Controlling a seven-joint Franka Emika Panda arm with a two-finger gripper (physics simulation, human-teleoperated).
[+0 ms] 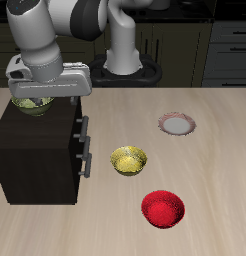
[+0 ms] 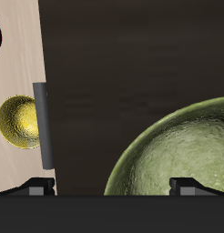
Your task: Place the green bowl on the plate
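gripper [image 1: 33,98]: over the dark cabinet [image 1: 35,150], jaw state cannot be told | green bowl [image 1: 31,104]: on cabinet top, directly beneath gripper | plate [image 1: 177,124]: on table, well apart from cabinet, beyond yellow bowl [image 1: 129,160]

The small round pale olive-green bowl [image 1: 32,104] sits upright on top of a dark cabinet near the table's back edge, mostly hidden under the arm — only its front part shows. Close up, the bowl [image 2: 173,150] has a speckled, mottled, glossy surface. The small flat round plate [image 1: 177,124] — white-grey centre, thin reddish-brown rim — lies flat on the wooden tabletop, well apart from the bowl, nearer the back edge than the front.
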